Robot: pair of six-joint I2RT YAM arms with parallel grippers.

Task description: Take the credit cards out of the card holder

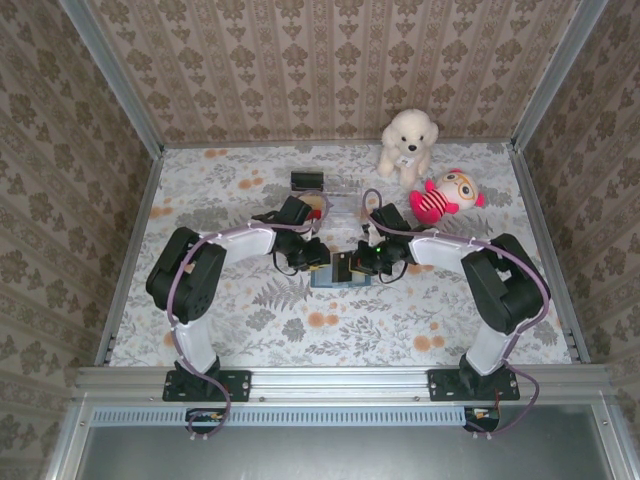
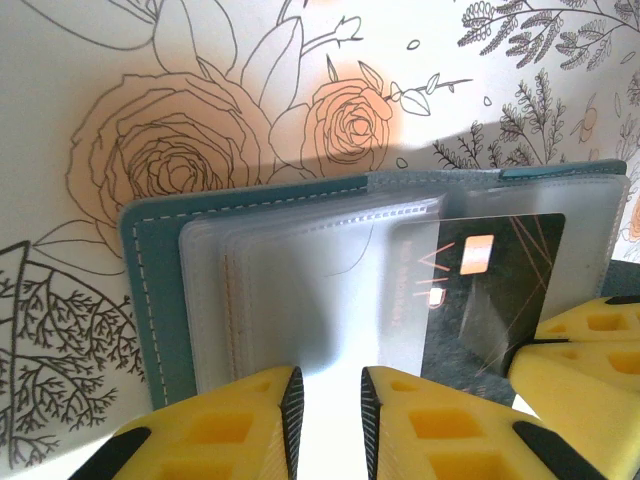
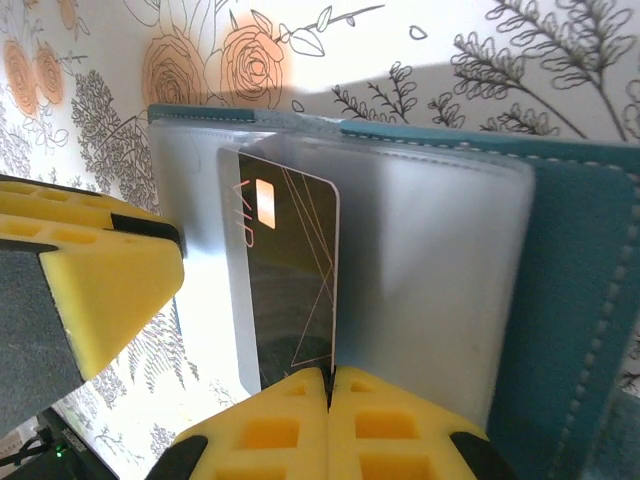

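Credit card [image 3: 290,270], likely light, stiff and slick, should slide out by its exposed edge, where the right gripper [image 3: 328,390] pinches it; left gripper [image 2: 326,415] stands slightly spread.

I count two pincers, my left pincer [image 2: 327,410] and my right pincer [image 3: 328,385]. Between them is one card holder [image 2: 150,290], with one dark card [image 3: 290,270] at my right pincer's tips. Beyond both pincers are two stuffed toys, one white toy [image 1: 406,143] and one pink toy [image 1: 443,197], and one small black box [image 1: 307,180].
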